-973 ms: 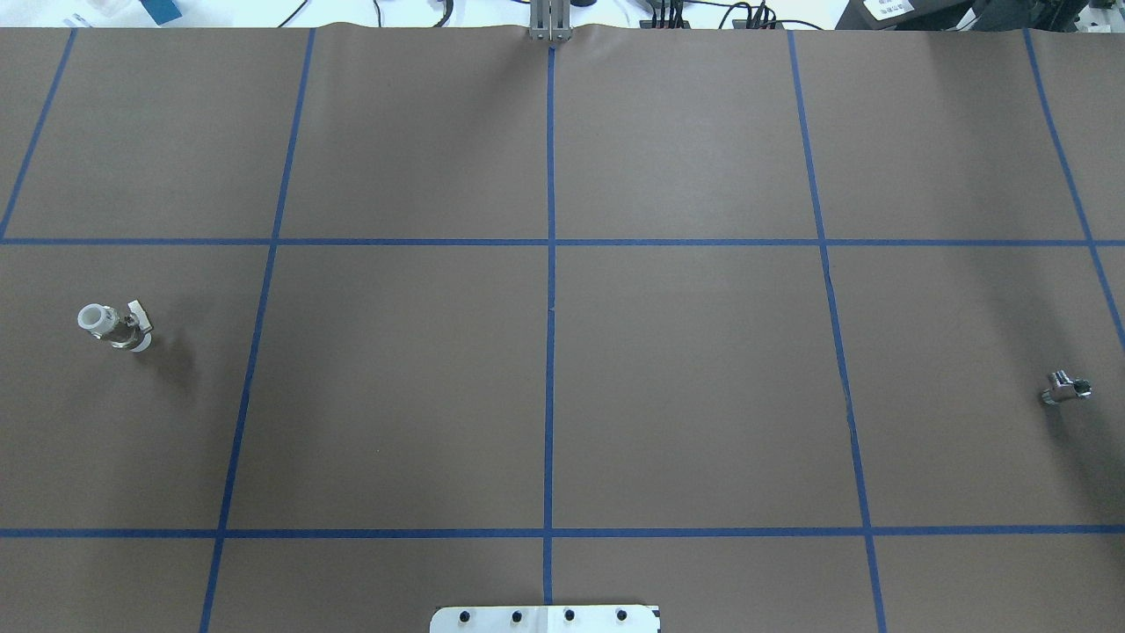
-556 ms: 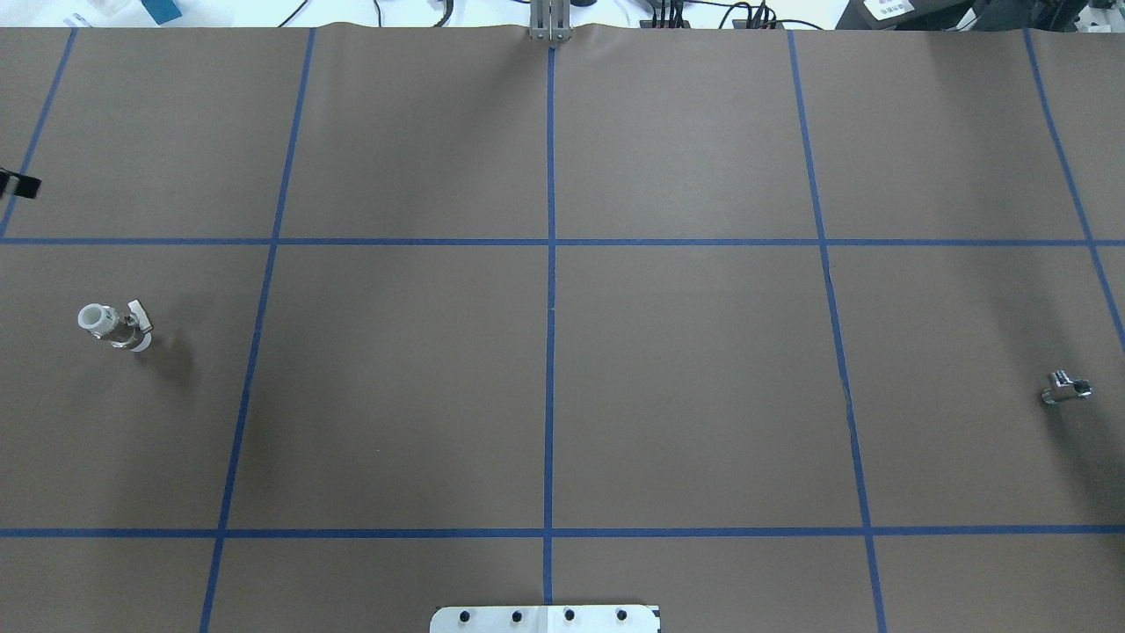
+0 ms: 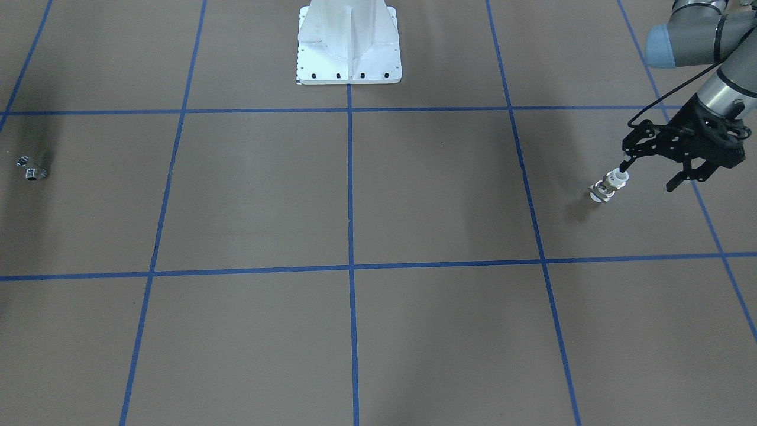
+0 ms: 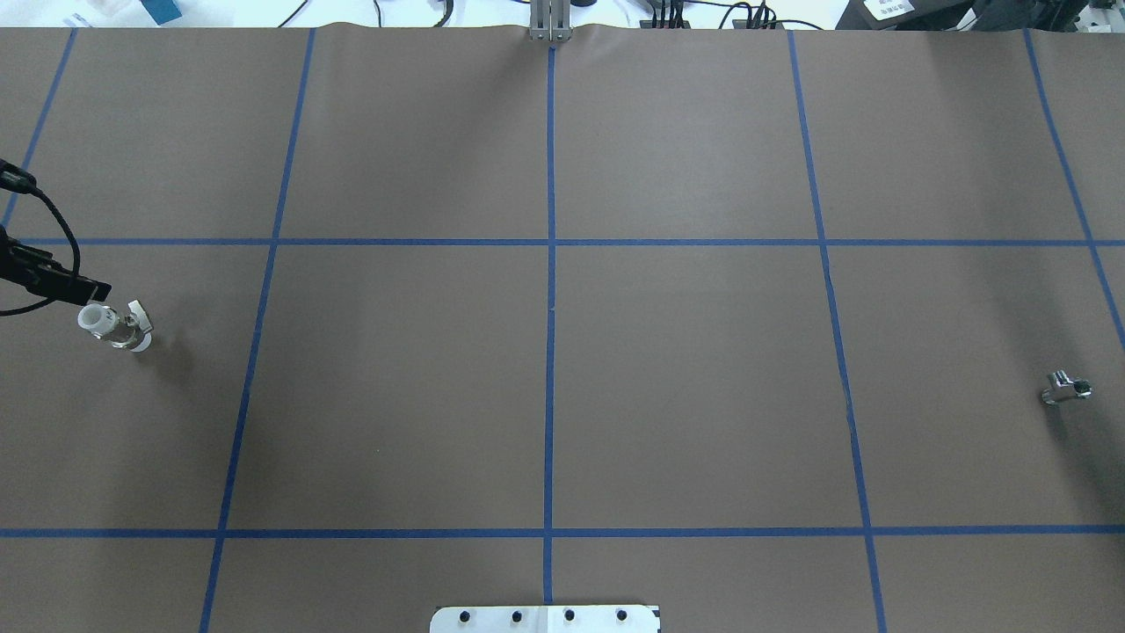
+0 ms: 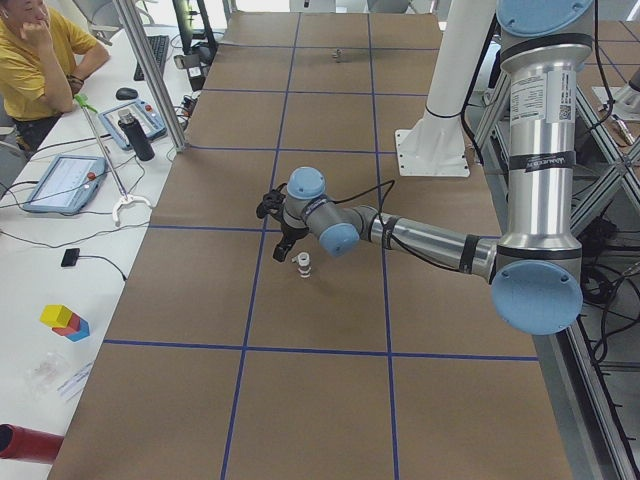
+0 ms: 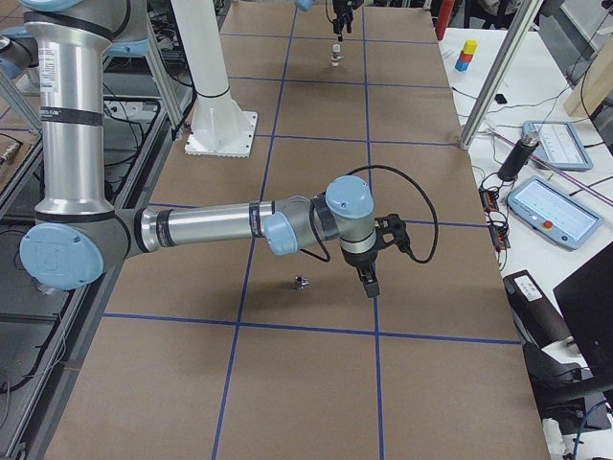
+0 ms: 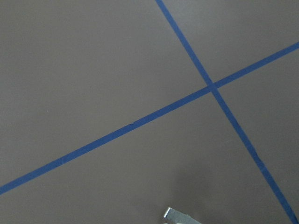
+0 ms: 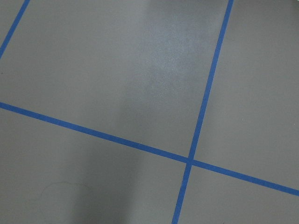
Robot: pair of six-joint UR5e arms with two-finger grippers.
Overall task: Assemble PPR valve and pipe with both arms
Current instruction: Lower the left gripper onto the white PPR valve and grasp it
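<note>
The left gripper (image 3: 650, 173) hangs with its jaws spread wide and nothing between them. 1 fingertip (image 3: 624, 162) is still well above the white top rim of the PPR valve (image 3: 609, 185), clear of it. The other finger stands off toward the left edge of the counter (image 4: 685, 378). The right gripper (image 6: 370, 278) hovers near the pipe (image 6: 302, 283) and shows only in the side camera, its jaws spread wide.

The valve is not centred in the left jaws. A descent and a closing from this offset would likely push 1 finger against the rim and tip or skid the part, which stands on a narrow end. The side lever could also catch a finger and twist the valve in the grasp.

The valve is close to the counter's left edge, about midway between the near and far edges. It stands upright, with a white open end on top, a grey metal middle with a small flat lever, and a white end at the bottom. The pipe, a small shiny bent fitting, lies near the right edge, well apart from it.
</note>
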